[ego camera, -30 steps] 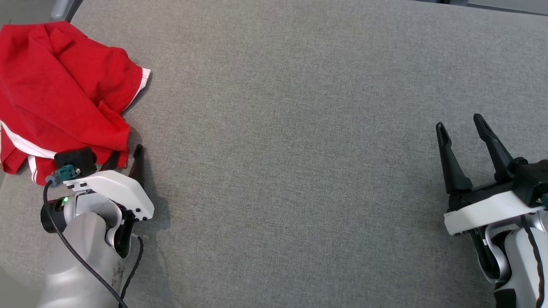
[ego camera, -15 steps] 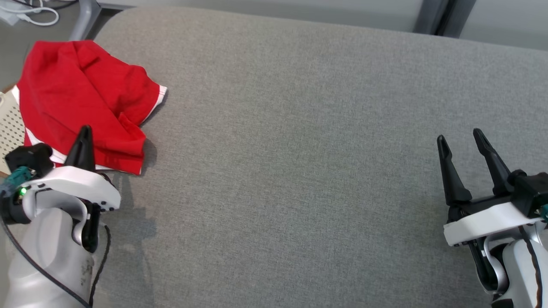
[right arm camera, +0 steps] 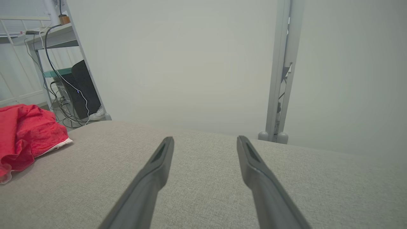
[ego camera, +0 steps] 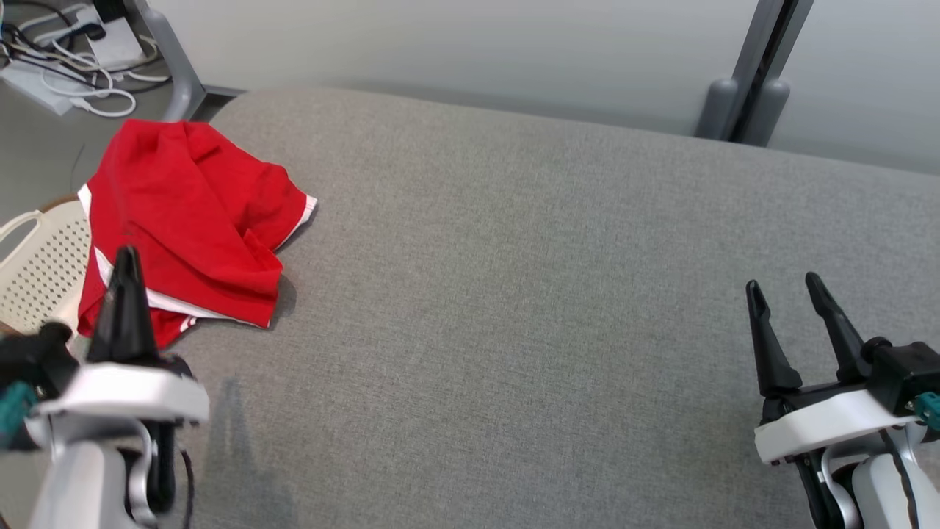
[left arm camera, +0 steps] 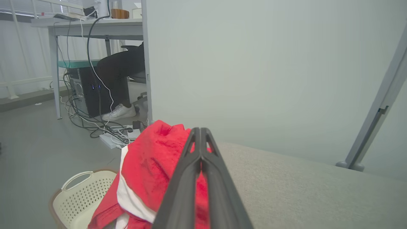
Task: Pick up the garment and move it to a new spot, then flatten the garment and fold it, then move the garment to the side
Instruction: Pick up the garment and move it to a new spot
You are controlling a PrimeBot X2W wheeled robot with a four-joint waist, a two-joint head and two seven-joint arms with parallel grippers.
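Two tools: left tool closed near garment, right tool splayed

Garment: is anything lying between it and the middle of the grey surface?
Nothing visible does. The garment lies bunched at the left edge of the grey surface; the stretch from it to the right gripper is bare. A white basket sits beyond that edge.

A: Grippers, how do they look?
B: Left gripper & right gripper: two long black fingers each, tapering to points, on a white curved plate.
A: Other details?
B: Teal connector at the black wrist block; forearm silver-grey w/ thin black cable.
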